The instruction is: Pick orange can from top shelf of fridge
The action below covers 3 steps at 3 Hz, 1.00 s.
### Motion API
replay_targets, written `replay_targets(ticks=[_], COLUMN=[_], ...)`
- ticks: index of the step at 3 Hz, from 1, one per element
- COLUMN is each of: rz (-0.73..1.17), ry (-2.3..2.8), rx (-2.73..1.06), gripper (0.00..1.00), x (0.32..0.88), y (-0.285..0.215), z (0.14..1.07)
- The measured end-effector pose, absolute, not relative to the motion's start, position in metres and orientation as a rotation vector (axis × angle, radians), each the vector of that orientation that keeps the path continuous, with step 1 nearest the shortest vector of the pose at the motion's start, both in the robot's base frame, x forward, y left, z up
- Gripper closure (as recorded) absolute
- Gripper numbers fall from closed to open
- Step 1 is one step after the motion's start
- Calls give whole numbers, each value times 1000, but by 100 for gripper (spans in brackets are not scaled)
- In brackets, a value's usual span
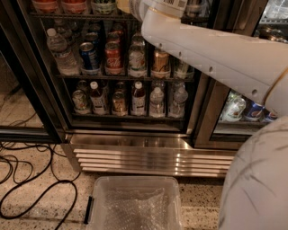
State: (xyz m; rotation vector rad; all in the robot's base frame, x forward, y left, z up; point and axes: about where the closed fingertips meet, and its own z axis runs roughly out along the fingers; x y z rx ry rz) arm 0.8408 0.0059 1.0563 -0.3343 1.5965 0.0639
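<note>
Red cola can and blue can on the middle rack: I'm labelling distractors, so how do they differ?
The red metal cola can is red with pale lettering; the blue metal drinks can is dark blue. The blue one stands left of the red one, beside a clear plastic water bottle. Both stand upright on one wire rack. The tool is out of view past the white arm.

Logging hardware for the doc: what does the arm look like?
Arm: smooth white rounded shell, row of small dark holes along its side, thin tan ring at a joint, black-and-white label by the wrist. No loose cables show on it. Gripper is out of frame, above the top edge.
</note>
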Motion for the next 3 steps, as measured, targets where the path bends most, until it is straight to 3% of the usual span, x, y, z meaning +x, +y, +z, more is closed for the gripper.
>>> replay_targets(ticks=[1,3], rz=[98,116], ry=[1590,1581], rx=[-330,-313], gripper=[100,100], x=[838,839], y=[14,16], z=[1063,1069])
